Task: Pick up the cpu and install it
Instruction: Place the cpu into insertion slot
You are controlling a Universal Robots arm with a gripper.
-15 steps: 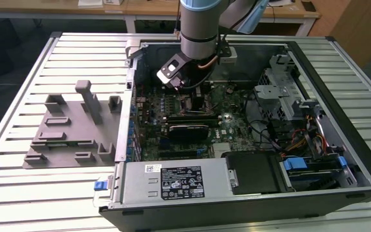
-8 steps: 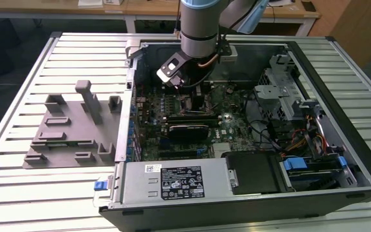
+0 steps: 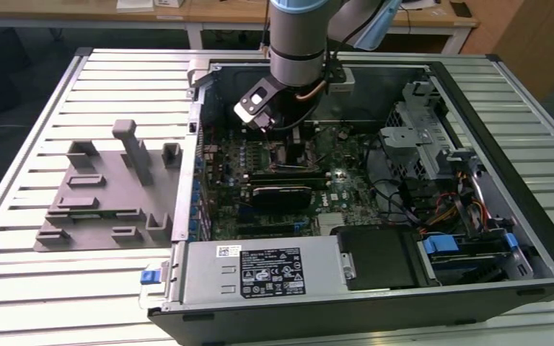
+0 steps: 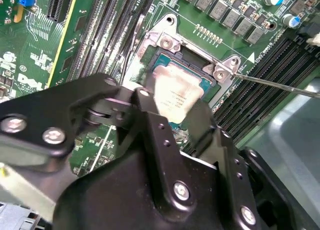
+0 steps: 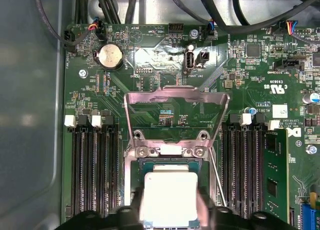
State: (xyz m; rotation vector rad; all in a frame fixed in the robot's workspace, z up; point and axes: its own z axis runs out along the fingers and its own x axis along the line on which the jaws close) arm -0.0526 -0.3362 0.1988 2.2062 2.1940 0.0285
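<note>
cpu [image 5: 168, 197] with silver top over the open socket [image 5: 150, 163] on the green motherboard [image 5: 150, 90], between the open gripper [image 4: 172, 110], a black finger [image 4: 150, 122] off each side, metal socket lid [image 5: 175, 93] raised just beyond, inside the open computer case [image 3: 547, 238]

Silver-topped square cpu [image 5: 169, 197], flat, at open socket [image 5: 170, 163]

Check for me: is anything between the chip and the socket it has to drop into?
Nothing visible does. In the first wrist view the fingers flank the chip right over the open socket. The metal hold-down frame is swung open, clear of it, and the thin lever lies off to one side.
</note>
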